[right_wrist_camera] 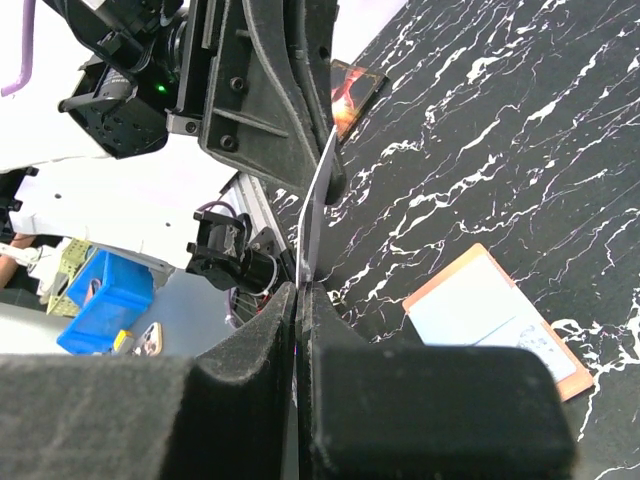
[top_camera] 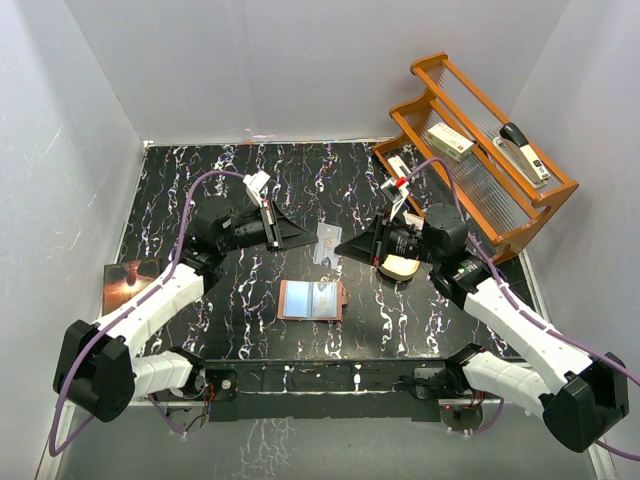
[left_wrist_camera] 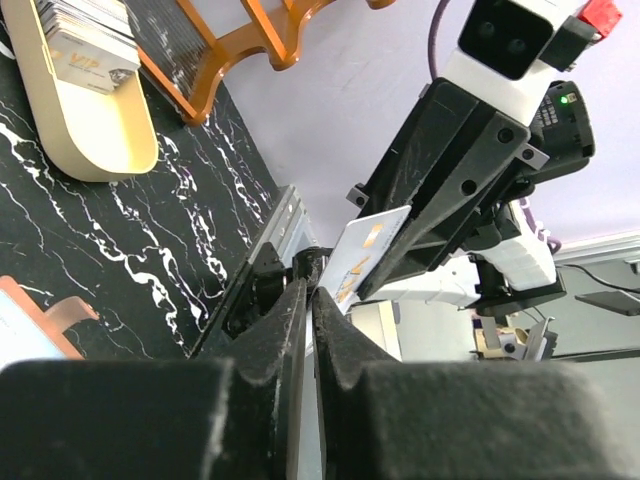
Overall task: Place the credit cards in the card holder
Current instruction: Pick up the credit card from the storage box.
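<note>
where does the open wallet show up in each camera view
Top external: the wallet lies open near the middle, just below centre.
Left wrist: only a corner of the wallet shows at the lower left edge.
Right wrist: the wallet lies open at the lower right.
Shared landmark: the pale card held in the air.

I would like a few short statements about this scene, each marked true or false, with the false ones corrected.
1. The left gripper and the right gripper both grip one credit card. True.
2. The card holder is folded shut. False: it lies open on the table, inner side up.
3. The wooden dish holds a stack of cards. True.
4. The stapler lies on the table. False: it rests on the wooden rack.
</note>
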Robot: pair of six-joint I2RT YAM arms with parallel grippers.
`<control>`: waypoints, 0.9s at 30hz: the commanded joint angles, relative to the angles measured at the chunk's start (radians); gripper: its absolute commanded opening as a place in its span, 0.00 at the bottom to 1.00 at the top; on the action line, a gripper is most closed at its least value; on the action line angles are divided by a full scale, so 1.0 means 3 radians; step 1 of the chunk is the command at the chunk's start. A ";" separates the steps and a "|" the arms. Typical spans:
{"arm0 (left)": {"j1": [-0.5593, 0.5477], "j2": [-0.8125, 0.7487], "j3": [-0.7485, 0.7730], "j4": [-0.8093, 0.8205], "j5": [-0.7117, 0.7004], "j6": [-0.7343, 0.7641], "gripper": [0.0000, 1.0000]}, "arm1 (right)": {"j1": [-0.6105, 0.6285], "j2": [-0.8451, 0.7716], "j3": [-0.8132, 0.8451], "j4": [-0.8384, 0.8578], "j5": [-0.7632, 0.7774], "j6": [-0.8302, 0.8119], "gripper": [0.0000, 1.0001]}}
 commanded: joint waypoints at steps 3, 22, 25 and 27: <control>0.0006 -0.0099 -0.0118 0.0320 0.0084 -0.0175 0.00 | 0.0014 0.0001 -0.0009 0.0132 -0.0023 0.0096 0.00; 0.0009 -0.0097 -0.0346 0.0792 0.0192 -0.0377 0.41 | 0.0014 0.0049 -0.0206 0.0711 -0.0212 0.0568 0.00; 0.0006 -0.0109 -0.0332 0.0830 0.0190 -0.0392 0.23 | 0.0013 0.0093 -0.0192 0.0681 -0.0241 0.0575 0.00; 0.0008 -0.0121 -0.0336 0.0813 0.0179 -0.0394 0.10 | 0.0014 0.0130 -0.0160 0.0604 -0.0241 0.0545 0.00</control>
